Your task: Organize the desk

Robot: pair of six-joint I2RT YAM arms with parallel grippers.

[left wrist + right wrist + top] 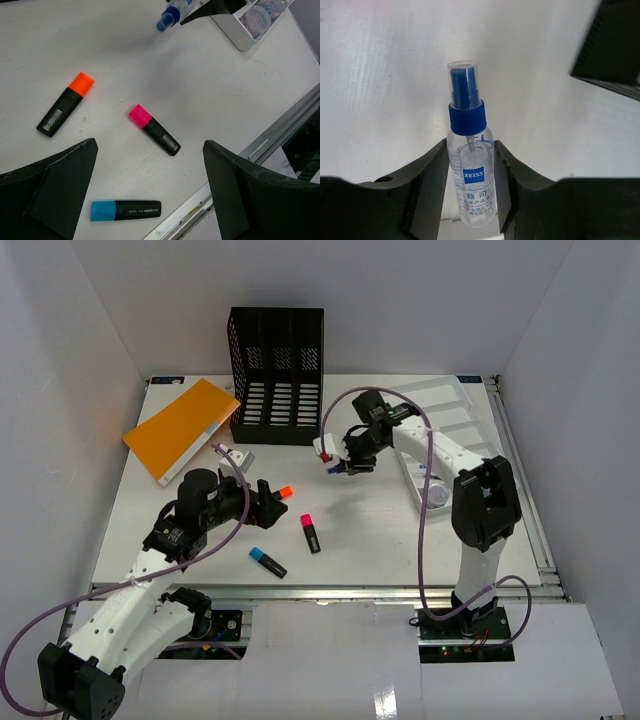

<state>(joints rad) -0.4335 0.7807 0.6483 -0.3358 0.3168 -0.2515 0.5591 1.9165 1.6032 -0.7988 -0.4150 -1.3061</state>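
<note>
The desk reads to me as a smooth, matt white top, with a brushed metal rail along its edge. The bottle is clear glossy plastic with a blue plastic collar. On the right gripper the fingers are matt black plastic, grainy at the edges. The highlighters have satin black plastic barrels. The tray looks like smooth white plastic. The rack is perforated black; metal or plastic, I can't tell.

Bright even light, soft shadows, sharp
</note>
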